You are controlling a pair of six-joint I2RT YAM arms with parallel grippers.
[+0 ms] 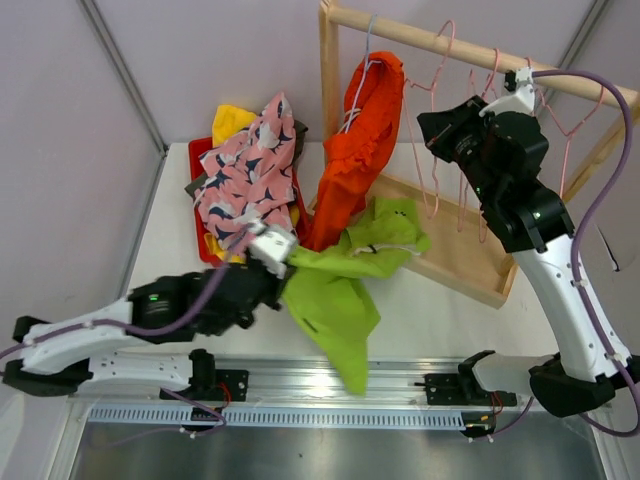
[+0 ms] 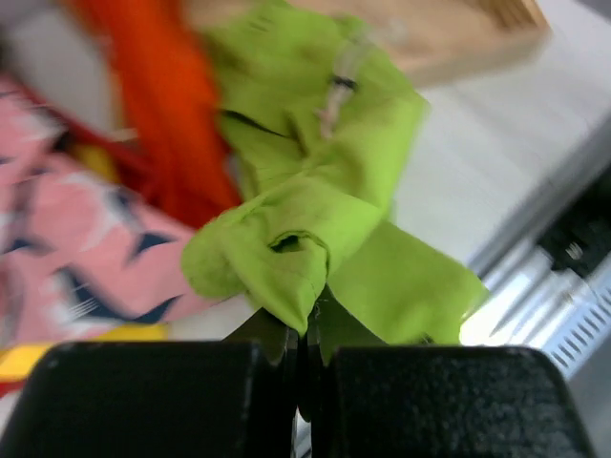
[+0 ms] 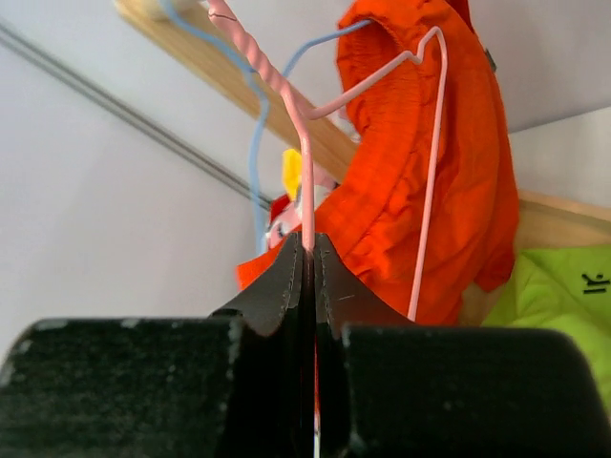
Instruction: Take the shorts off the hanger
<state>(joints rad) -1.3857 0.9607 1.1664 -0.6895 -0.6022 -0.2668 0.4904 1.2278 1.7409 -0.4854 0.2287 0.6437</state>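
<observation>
Nearest thing is the lime green shorts (image 1: 335,300). One end droops over the metal rail (image 1: 300,378) at the near edge of the bench (image 1: 450,320). The rest sprawls across the bench up to the rack's wooden base (image 1: 455,240), with the drawstring (image 2: 339,81) showing at the far end. The left fingers (image 2: 286,345) are clamped shut on a bunched fold of that lime fabric, well above the bench and left of centre.

Behind that, on the far left, a red tray (image 1: 200,150) holds a heap. The pink patterned shorts (image 1: 245,170) are on top, the yellow shorts (image 1: 232,118) poke out at the far side, and a bit of the dark olive-grey shorts (image 1: 197,185) shows at the left edge. So those three are off the hangers and in the tray.

The orange shorts (image 1: 360,140) hang from the rack's top rail (image 1: 420,35) on a light blue hanger (image 1: 368,45). Their lower end reaches down right beside the lime pair.

Just right of them, up near the rail, the right fingers (image 3: 291,277) are pinched closed on the thin wire of a pink hanger (image 3: 305,181). From the wrist cam that wire crosses in front of the orange fabric, and I can't tell if the two touch. More bare pink hangers (image 1: 570,140) sit further right on the rail.
</observation>
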